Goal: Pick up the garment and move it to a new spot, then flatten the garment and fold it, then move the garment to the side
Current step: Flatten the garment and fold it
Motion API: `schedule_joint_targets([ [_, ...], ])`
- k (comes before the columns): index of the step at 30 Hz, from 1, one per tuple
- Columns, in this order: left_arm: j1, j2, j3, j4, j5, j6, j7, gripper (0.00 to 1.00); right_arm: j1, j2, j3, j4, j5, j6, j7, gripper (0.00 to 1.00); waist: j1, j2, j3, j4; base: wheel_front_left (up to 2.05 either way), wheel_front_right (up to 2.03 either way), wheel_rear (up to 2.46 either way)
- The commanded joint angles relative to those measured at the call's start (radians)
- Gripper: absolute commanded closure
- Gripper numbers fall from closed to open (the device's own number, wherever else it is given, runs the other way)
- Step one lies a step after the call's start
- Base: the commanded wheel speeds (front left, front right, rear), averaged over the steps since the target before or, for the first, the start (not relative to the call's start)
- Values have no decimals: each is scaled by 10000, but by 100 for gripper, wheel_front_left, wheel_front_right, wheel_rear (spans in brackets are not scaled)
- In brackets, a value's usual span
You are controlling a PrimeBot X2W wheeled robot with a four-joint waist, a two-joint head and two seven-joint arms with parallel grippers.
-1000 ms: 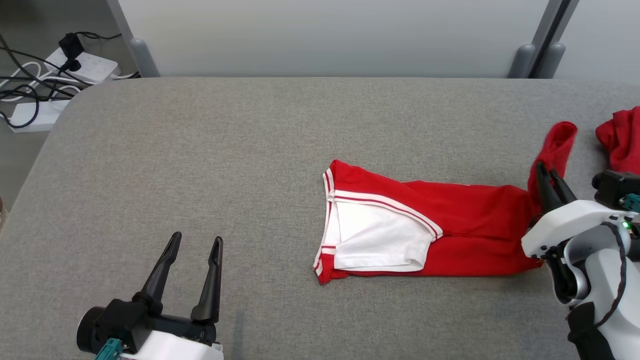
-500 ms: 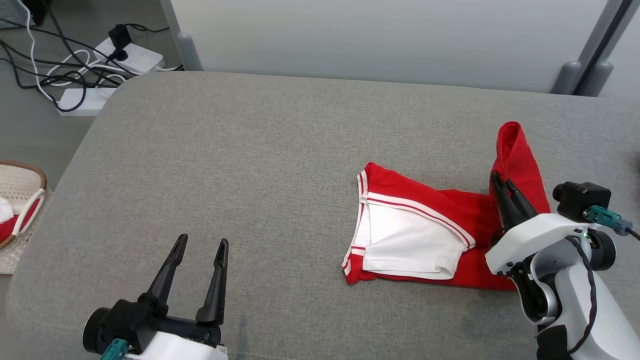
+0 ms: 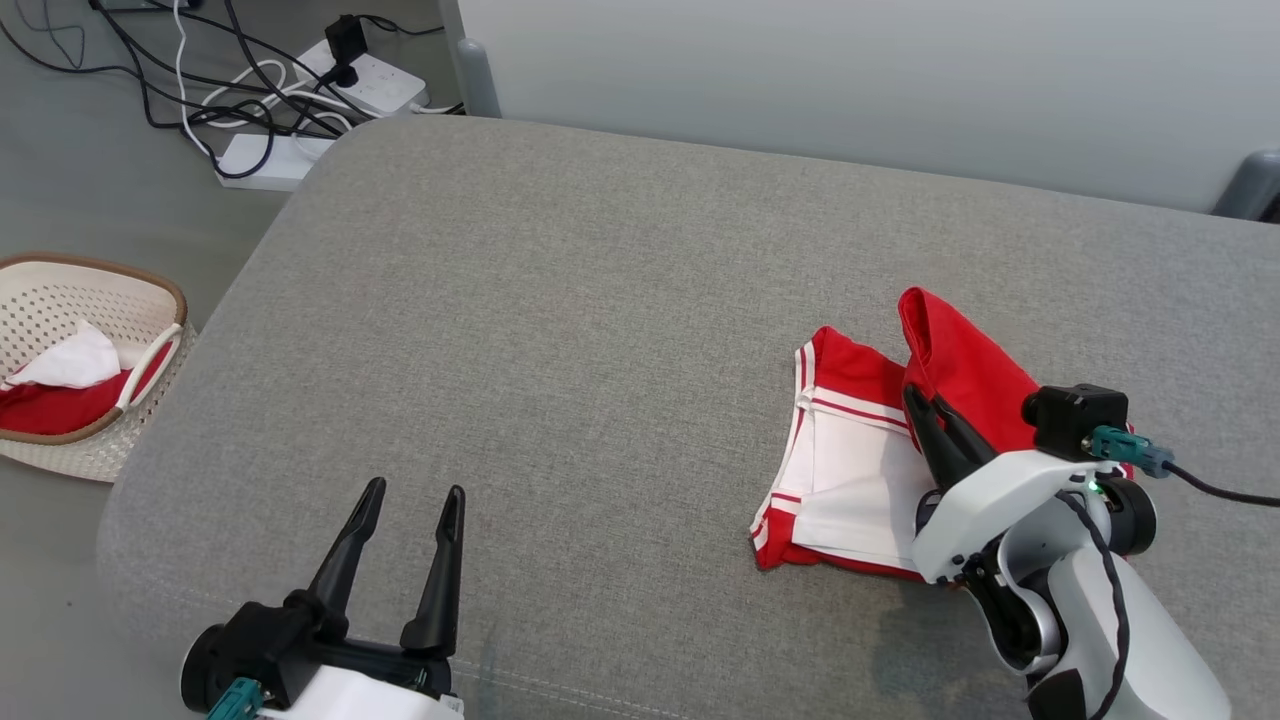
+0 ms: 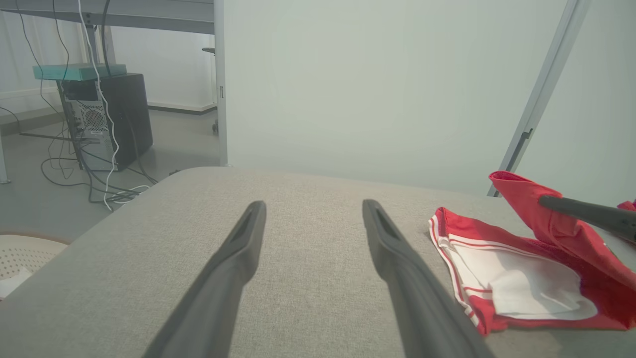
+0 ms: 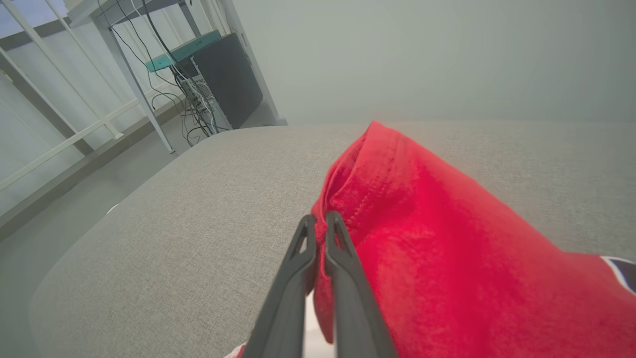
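1 red-and-white garment (image 3: pixel 850 480) lies on the grey counter (image 3: pixel 600 300) at 3 o'clock in the head view, with 1 red flap raised above its white panel. The right gripper (image 3: pixel 920 397) has its 2 jaws clamped on that flap, while the left gripper (image 3: pixel 415 490) hovers at 7 o'clock, well apart, jaws spread and empty. On the floor (image 3: pixel 60 180), 1 basket (image 3: pixel 100 264) sits at 9 o'clock and 2 power strips (image 3: pixel 375 80) lie at 11 o'clock.
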Motion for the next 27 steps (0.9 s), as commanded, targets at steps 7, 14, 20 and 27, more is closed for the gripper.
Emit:
schedule_joint_targets([
  [7, -417, 32, 236, -67, -51, 61, -90, 0, -494, 94, 599, 587, 94, 14, -454, 100, 0, -1, 51, 358, 0, 0, 0],
  [14, -458, 32, 204, -44, -28, 43, -90, 0, -761, 94, 945, 1348, 372, 14, -784, 100, 0, -1, 101, 563, 0, 0, 0],
  [20, -481, 32, 156, 12, -2, 24, -90, 0, -1069, 94, 1318, 2231, 548, 14, -1009, 100, 0, -1, 148, 706, 0, 0, 0],
  [27, -452, 32, 161, 55, 17, 22, -90, 0, -1222, 95, 1716, 2741, 937, 14, -1157, 0, 0, -1, 129, 666, 0, 0, 0],
])
